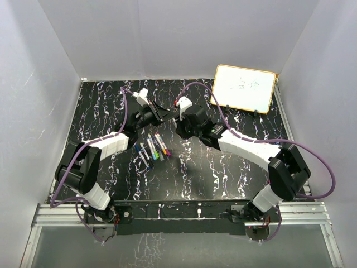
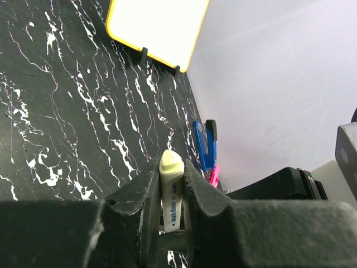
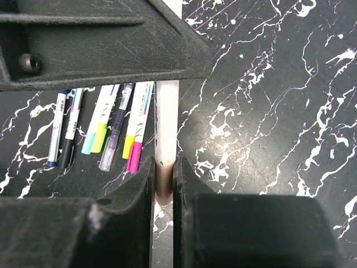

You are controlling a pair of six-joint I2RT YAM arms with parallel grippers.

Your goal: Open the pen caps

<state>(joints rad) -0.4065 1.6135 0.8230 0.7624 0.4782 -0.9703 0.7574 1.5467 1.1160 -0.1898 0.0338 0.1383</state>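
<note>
Scene: two black robot arms meet above the middle of a black marbled table (image 1: 240, 178). A whiteboard (image 1: 244, 88) stands at the far right corner.
Left gripper: the left gripper (image 2: 171, 174) is clenched on the held pen (image 2: 172, 195). The pen has a white barrel, and its pale yellow end pokes out past the fingers.
Right gripper: the right gripper (image 3: 163, 163) is pinched tight on the opposite end of that pen, where the cap (image 3: 163, 181) sits. The cap's colour is hard to tell in shadow.
Where the pen is: lifted off the table, spanning the gap between the two grippers.
Other pens: the loose pens (image 3: 106, 125) lie side by side on the table beneath the grippers, with coloured ends. None of them is touched.
Step in hand: this looks like the handover of the pen from the left gripper to the right.
How to do it well: keep the two grippers steady while the pen changes hands. The right should hold firm while the left opens and lets go, with no bending or sideways drag.
Check first: I cannot tell whether the right fingers sit on the cap alone or straddle its seam. Straddling would lock the cap to the barrel.
Risk: the pen may slide through the right grip once the left opens, or it may drop among the loose pens.
</note>
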